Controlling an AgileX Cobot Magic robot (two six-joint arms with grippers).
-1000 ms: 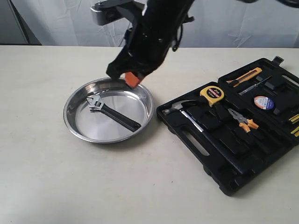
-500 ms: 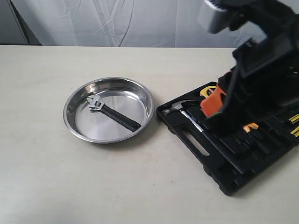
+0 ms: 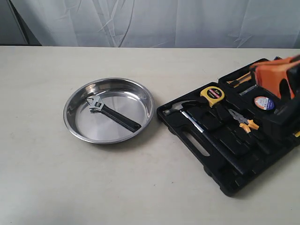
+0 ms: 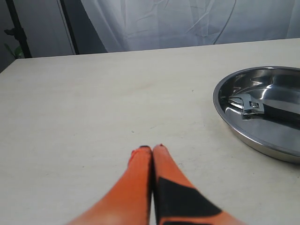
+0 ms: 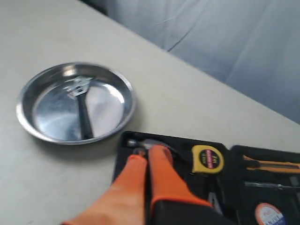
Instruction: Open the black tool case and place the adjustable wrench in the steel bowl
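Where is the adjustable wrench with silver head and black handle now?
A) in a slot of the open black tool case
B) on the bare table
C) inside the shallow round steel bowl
C: the adjustable wrench lies flat on the bottom of the steel bowl, inside its rim.

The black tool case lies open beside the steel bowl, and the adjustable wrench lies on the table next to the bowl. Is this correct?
No. The adjustable wrench lies inside the steel bowl, as the exterior view shows. The black tool case does lie open beside the bowl.
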